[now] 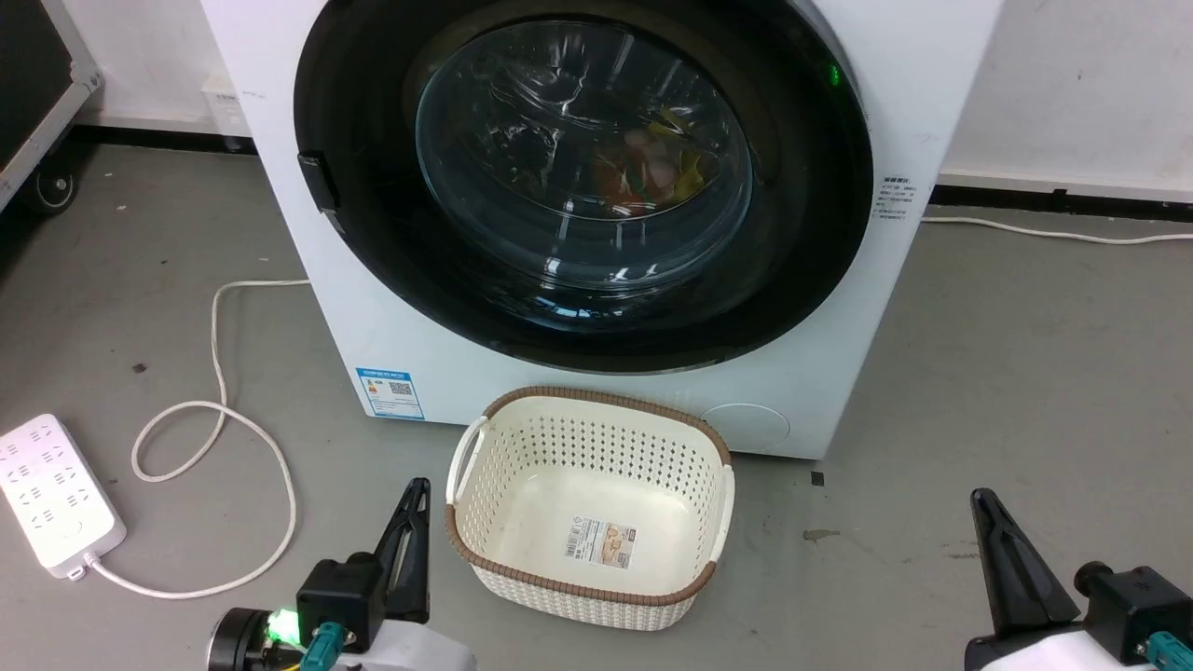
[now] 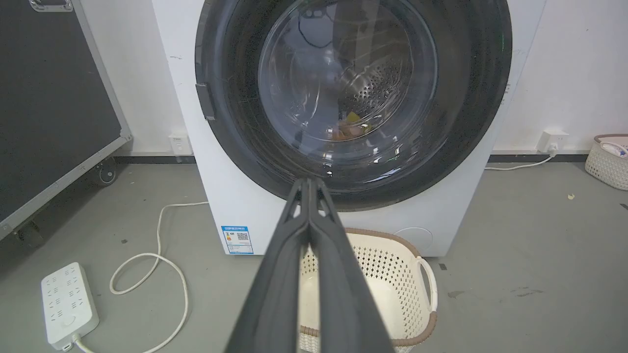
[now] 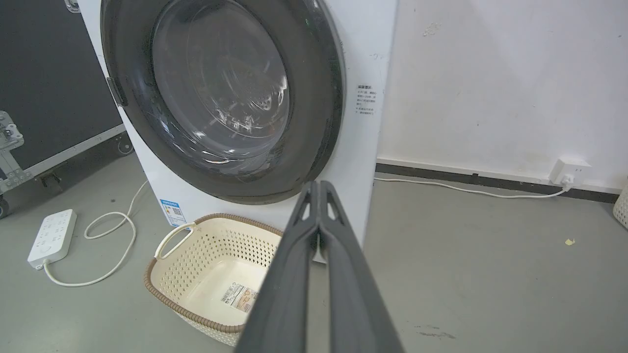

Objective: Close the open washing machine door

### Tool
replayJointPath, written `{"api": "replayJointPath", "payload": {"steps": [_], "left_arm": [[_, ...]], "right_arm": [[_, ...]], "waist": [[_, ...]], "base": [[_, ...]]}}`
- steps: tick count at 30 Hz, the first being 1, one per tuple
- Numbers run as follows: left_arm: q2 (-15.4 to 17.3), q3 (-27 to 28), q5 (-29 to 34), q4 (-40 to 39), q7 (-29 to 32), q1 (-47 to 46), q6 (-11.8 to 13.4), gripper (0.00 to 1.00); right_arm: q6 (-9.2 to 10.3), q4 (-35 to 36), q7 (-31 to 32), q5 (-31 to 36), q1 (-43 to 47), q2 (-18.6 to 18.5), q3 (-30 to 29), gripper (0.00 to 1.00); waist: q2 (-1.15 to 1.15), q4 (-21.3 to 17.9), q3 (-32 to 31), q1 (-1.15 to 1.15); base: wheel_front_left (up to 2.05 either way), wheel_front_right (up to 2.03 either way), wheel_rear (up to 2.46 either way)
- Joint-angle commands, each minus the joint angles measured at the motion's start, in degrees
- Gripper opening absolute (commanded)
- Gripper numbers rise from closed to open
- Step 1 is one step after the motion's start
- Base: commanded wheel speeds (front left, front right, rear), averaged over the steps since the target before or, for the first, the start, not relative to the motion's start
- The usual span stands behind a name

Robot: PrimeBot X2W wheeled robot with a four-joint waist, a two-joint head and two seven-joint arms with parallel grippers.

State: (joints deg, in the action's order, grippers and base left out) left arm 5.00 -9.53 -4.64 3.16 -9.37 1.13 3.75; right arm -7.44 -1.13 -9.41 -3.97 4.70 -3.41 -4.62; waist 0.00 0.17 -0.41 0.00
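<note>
At far left a black wheeled case (image 1: 28, 75) stood against the wall. A white power strip (image 1: 56, 494) lay on the grey floor, and its cable (image 1: 219, 410) looped away to the washer (image 1: 419, 345). The left gripper (image 1: 417, 494) hung low above the floor, just left of the basket (image 1: 596, 395), with its jaws clenched on nothing and the two fingers pressed together along their length. In the left wrist view this gripper (image 2: 308, 185) pointed at the lower rim of the door (image 2: 348, 83). The door (image 1: 582, 158) sat flush in the front of the washer, filling most of its width, with a dark catch (image 1: 319, 179) at its left edge. Coloured items (image 1: 652, 168) showed through the glass bowl, low in the drum. The cream perforated basket, brown-rimmed, stood on the floor directly before the washer, with a label on its base. The right gripper (image 1: 980, 499) hung well to the right of the basket, with its jaws also clenched and empty. In the right wrist view it (image 3: 319, 185) pointed at the washer's lower right corner. A white cord (image 3: 471, 191) ran along the wall to a socket (image 3: 569, 171).
</note>
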Motion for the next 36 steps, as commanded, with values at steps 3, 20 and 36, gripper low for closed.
{"api": "replayJointPath", "payload": {"steps": [3,20,36], "left_arm": [[-0.1,0.7,0.6,-0.4,0.5,-0.4,-0.6,0.00],[-0.6,2.7,1.5,-1.0,2.5,-0.6,-1.3,0.00],[-1.0,4.6,2.3,-1.6,4.4,-0.7,-2.0,0.00]], "right_arm": [[-0.02,0.4,0.5,0.6,-1.1,0.2,0.3,0.00],[-0.02,0.6,2.5,1.3,-1.9,0.3,1.3,0.00],[-0.03,0.7,4.4,2.1,-2.7,0.4,2.2,0.00]], "waist": [[0.00,0.0,0.0,0.00],[0.00,0.0,0.1,0.00],[0.00,-0.1,0.2,0.00]], "base": [[0.00,0.00,0.00],[0.00,0.00,0.00],[0.00,0.00,0.00]]}}
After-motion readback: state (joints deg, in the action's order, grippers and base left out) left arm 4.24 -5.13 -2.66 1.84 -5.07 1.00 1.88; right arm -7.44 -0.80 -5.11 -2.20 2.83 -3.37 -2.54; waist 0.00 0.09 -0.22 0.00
